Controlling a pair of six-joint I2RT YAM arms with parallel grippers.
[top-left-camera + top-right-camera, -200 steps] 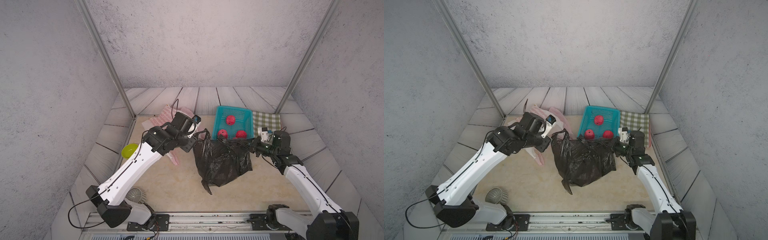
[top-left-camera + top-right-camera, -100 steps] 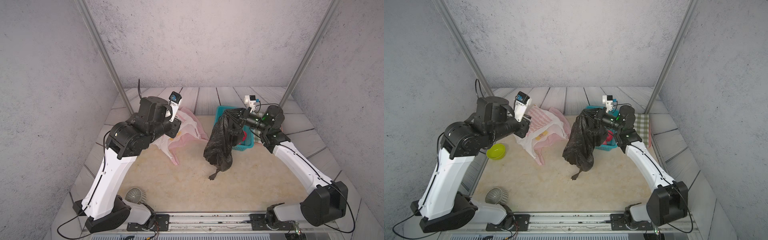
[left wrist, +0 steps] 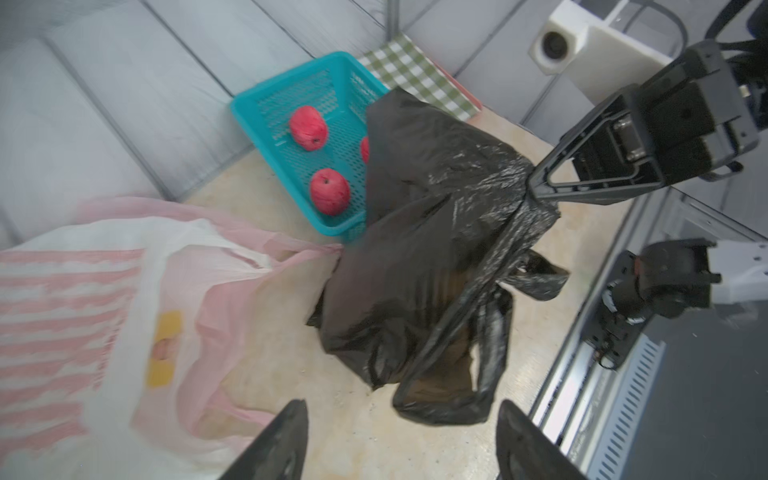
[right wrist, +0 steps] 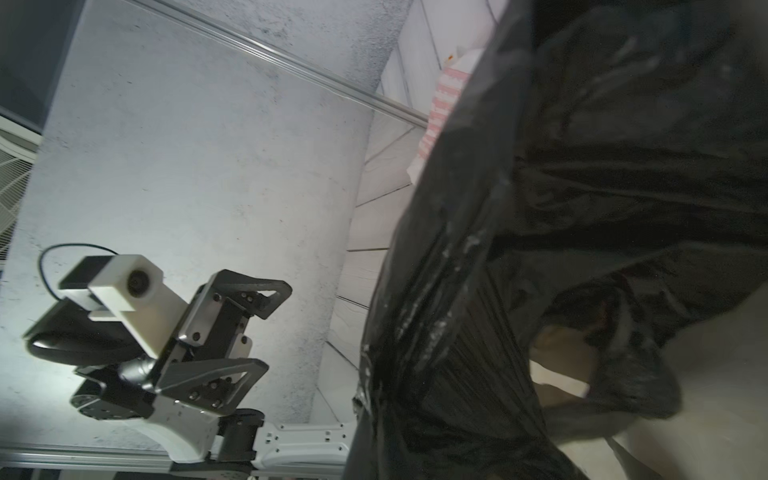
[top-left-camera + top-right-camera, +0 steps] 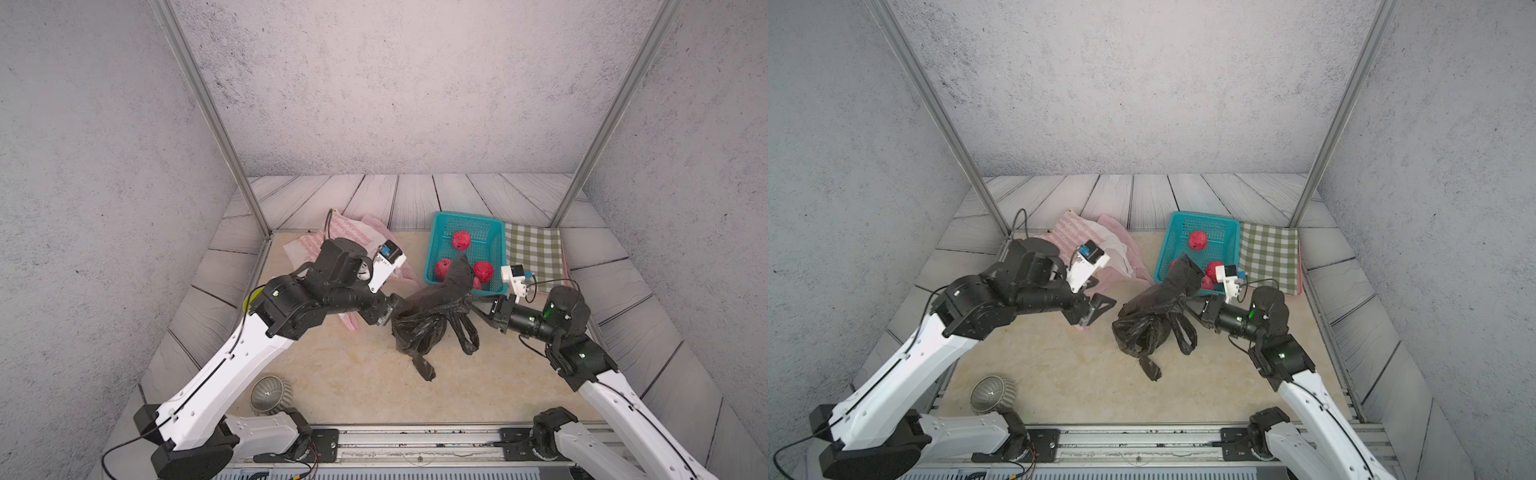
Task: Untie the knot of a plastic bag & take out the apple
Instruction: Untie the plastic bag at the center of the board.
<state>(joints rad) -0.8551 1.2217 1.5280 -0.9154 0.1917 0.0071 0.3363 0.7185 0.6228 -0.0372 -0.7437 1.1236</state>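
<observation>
**A:** Grey walls, beige tabletop (image 5: 332, 374). How far along is the job?

**B:** The black bag (image 5: 419, 328) hangs mid-table. The right gripper (image 3: 535, 194) has its jaws pinched tight on the bunched neck. The handles (image 3: 494, 340) dangle as loose loops, so I judge the knot undone.

**A:** And the other arm?

**B:** The left gripper (image 5: 1096, 311) sits just left of the bag, jaws wide apart and empty.

**A:** Apples?

**B:** Four red apples (image 5: 461, 240) lie in the blue basket (image 5: 430, 249), far right, just beyond the bag. I cannot tell if one remains inside the bag; if so, reaching in is what's left.
</observation>
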